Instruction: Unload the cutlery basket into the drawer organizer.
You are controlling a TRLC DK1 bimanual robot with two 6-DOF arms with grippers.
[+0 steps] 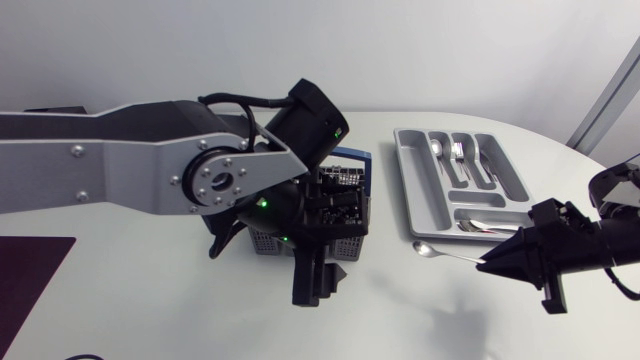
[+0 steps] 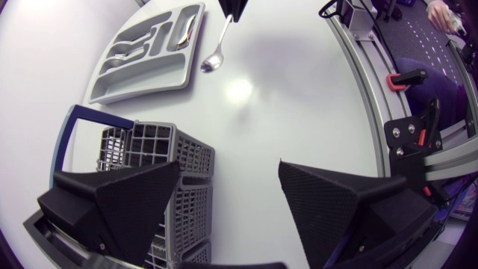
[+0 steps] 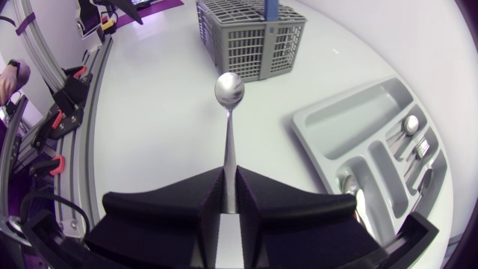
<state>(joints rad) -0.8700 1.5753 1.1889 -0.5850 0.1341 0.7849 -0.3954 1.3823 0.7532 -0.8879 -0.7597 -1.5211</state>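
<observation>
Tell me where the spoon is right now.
In the head view, the spoon is at the right, held in the right gripper, its bowl beside the drawer organizer.

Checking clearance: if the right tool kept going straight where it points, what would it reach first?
Can't say what it would reach first beyond the silver spoon the right tool grips; height is unclear.

No readable text, label, brand, number or sign anywhere. Cutlery basket [image 3: 250, 41] beside open left gripper [image 2: 228, 168]: bare grey grid, no print. Drawer organizer [image 3: 351, 119] beside right gripper [image 3: 230, 175]: plain grey, no marking legible. Spoon [image 3: 229, 90] pinched between right gripper's fingers: no stamp discernible. Both grippers matte black, unmarked.
</observation>
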